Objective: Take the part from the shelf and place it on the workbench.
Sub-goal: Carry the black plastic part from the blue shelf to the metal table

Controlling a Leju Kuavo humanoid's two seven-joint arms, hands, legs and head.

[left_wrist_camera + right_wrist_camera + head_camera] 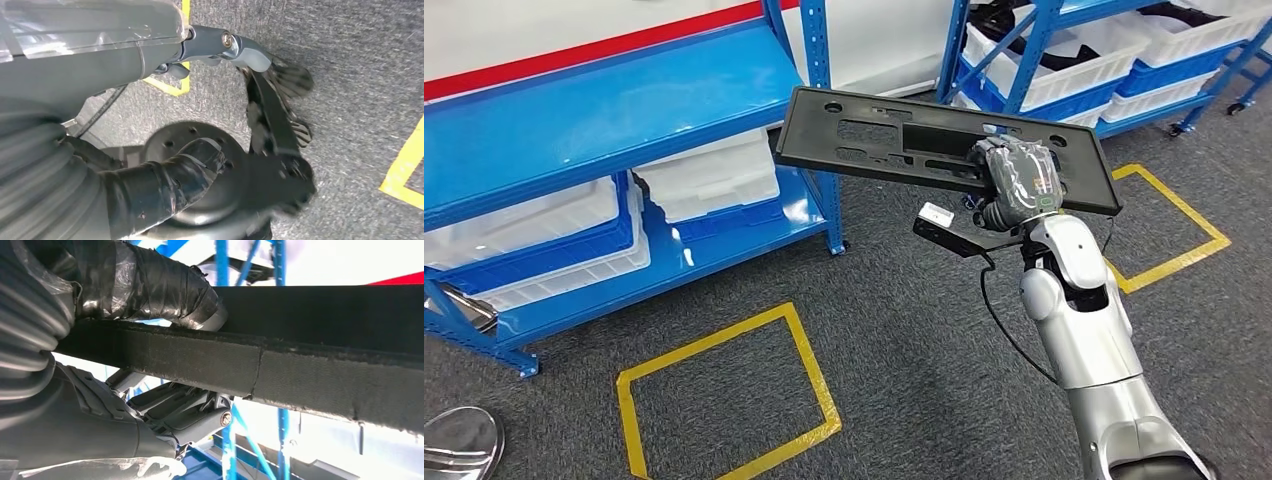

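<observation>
My head camera looks forward and down from high up over the grey carpet floor. My right wrist camera sits close behind the right hand, sharing the flat black perforated plastic panel with it. My left wrist camera faces the floor.

The right hand grips the black part, thumb on one face and fingers on the other; blue shelf posts stand behind.

The right arm is stretched forward and up, its hand clamped on the part, thumb over one face, fingers under. The left hand is hung low.
</observation>
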